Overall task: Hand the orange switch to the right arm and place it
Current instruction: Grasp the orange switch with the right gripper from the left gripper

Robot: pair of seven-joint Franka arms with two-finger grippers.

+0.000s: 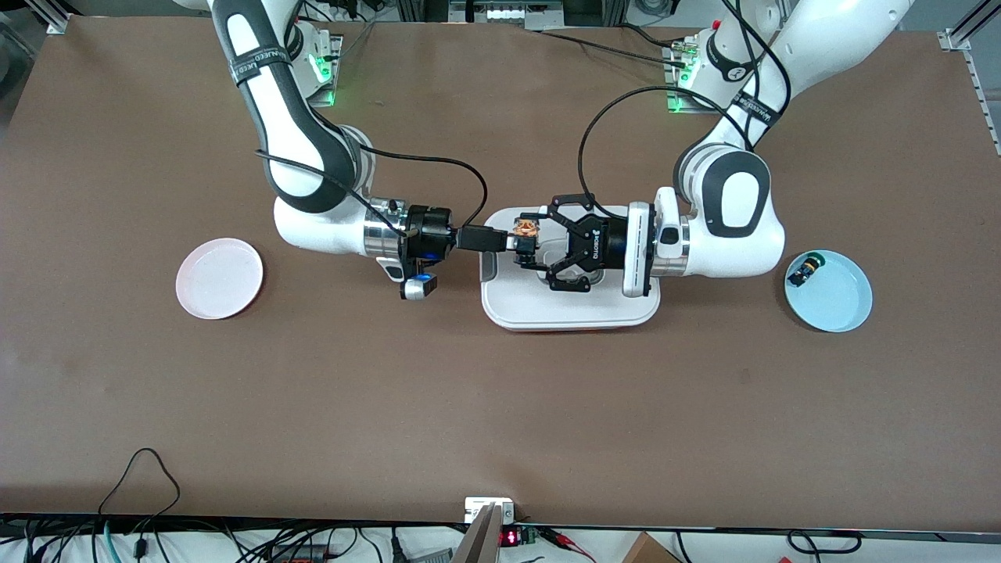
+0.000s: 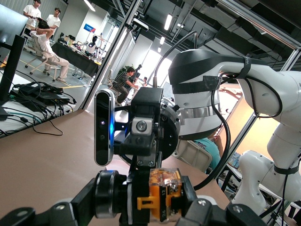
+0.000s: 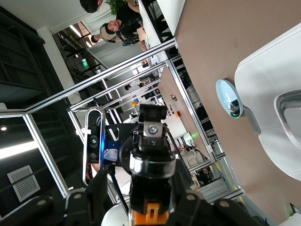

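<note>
Handover is underway over the white rectangular tray (image 1: 571,313): our left gripper (image 1: 539,252) grips the small black orange-capped switch (image 1: 525,231), with our right gripper (image 1: 512,243) closing on it too. We should confirm its hold before releasing.

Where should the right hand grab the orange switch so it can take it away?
Probably the black barrel end of the orange switch, coming in level from the right arm's end of the table. The left hand holds it over the white tray, and the right hand is already at that end.
</note>
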